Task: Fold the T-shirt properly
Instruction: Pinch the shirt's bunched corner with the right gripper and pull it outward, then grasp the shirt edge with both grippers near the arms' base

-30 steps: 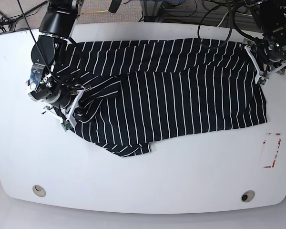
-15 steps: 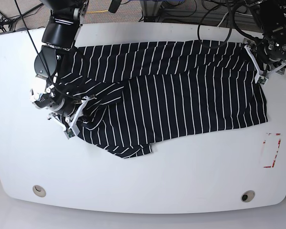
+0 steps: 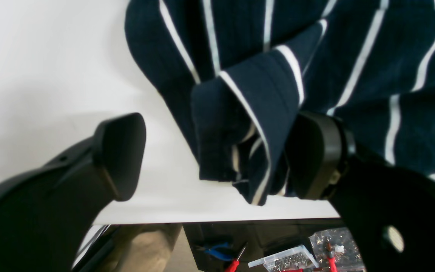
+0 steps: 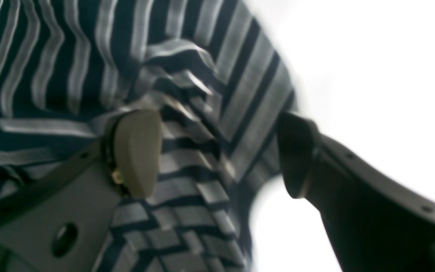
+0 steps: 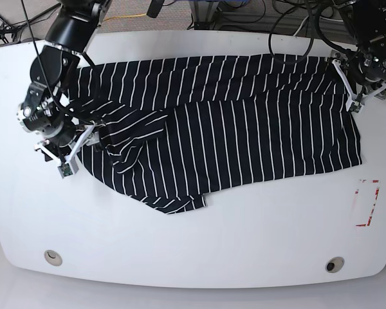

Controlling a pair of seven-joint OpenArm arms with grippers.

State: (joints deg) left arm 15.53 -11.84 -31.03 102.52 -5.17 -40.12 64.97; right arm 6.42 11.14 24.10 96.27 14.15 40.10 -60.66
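Note:
The black T-shirt (image 5: 244, 122) with thin white stripes lies spread across the white table (image 5: 244, 244), with a rumpled fold at its left (image 5: 125, 132) and a flap at the front (image 5: 174, 203). My right gripper (image 5: 59, 154) is at the shirt's left edge. In the right wrist view, which is blurred, the gripper (image 4: 217, 151) stands open with bunched striped fabric (image 4: 202, 113) between the fingers. My left gripper (image 5: 354, 96) is at the shirt's far right corner. In the left wrist view it (image 3: 217, 158) is open, and a folded shirt corner (image 3: 240, 124) lies against one finger (image 3: 315, 158).
A red-and-white marker (image 5: 367, 203) lies on the table at the right. Two round holes (image 5: 51, 256) (image 5: 334, 264) sit near the front edge. The left wrist view shows the table's edge, with a clear box and tools (image 3: 289, 260) below it.
My right gripper has moved left and slightly up, to the shirt's left edge, and the left part of the shirt has shifted and spread with it. The left arm has barely moved.

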